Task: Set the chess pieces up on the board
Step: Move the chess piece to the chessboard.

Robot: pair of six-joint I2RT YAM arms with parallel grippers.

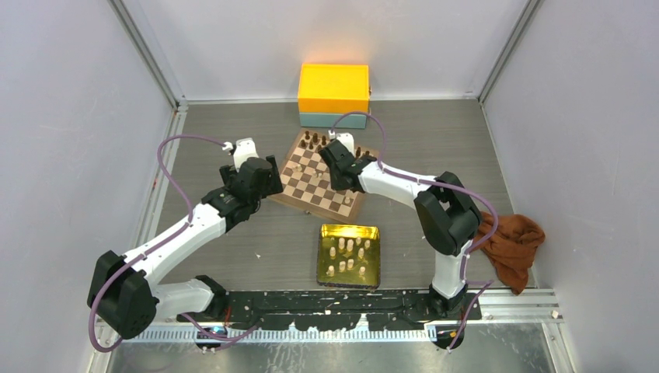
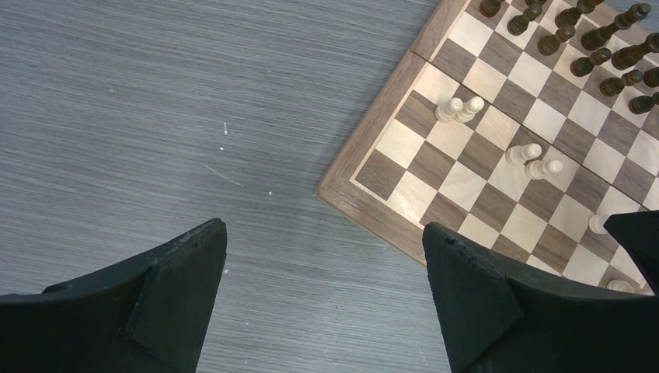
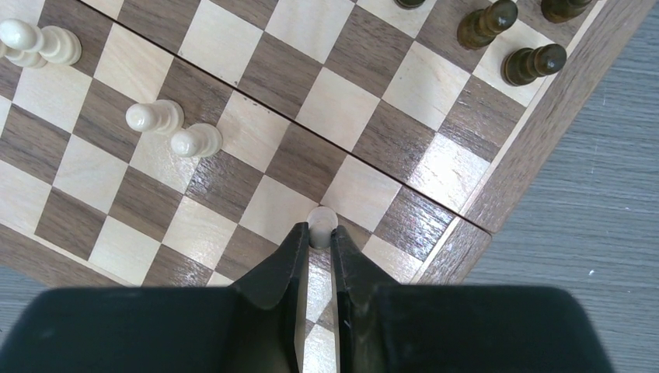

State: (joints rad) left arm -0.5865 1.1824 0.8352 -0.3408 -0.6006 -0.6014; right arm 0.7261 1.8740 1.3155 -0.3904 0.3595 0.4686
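The board [image 1: 311, 191] lies at mid-table, with dark brown pieces [image 1: 315, 142] along its far side. My right gripper [image 3: 317, 235] is shut on a pale cream chess piece [image 3: 322, 221], seen from above over the squares near the board's right border. Other cream chess pieces [image 3: 155, 116] stand in pairs on the board [image 3: 295, 101]. My left gripper [image 2: 324, 227] is open and empty over bare table just off the board's corner [image 2: 365, 198]. More cream pieces [image 2: 458, 109] show in that view. In the top view my right gripper [image 1: 339, 180] is over the board and my left gripper [image 1: 268, 176] is at its left edge.
A shiny gold tray [image 1: 323, 256] with several cream pieces [image 1: 348, 249] sits in front of the board. A yellow box [image 1: 333, 88] stands behind the board against the back wall. A rust-brown cloth [image 1: 513, 241] lies at the right beside the right arm's base.
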